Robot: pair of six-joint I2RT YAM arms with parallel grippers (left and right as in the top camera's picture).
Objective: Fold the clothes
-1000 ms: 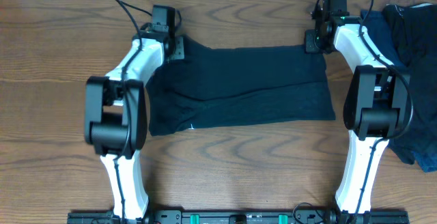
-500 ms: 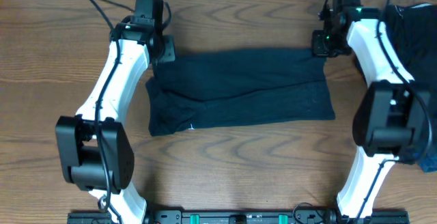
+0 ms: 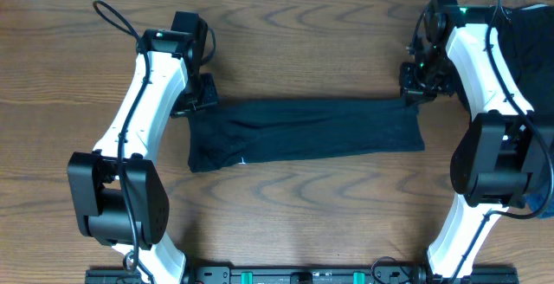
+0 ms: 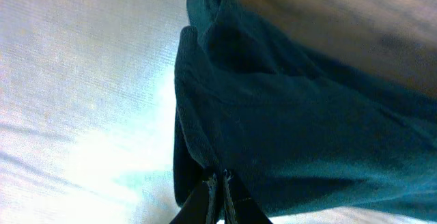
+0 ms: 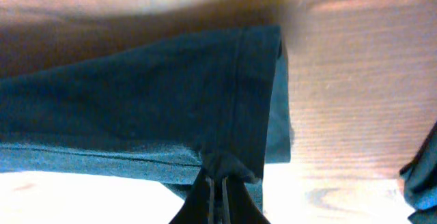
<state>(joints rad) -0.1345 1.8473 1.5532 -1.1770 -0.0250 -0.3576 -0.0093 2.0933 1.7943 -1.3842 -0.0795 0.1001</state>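
L gripper (image 4: 217,183) closed tight, pinching T-shirt (image 3: 303,134) at left edge. R gripper (image 5: 217,177) closed tight, pinching its right edge.

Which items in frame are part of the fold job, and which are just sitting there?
In the job:
- dark navy garment, stretched across mid-table
- left gripper, shut on its far left corner
- right gripper, shut on its far right corner

Just there:
- pile of dark clothes at the table's right edge, untouched
- wooden table
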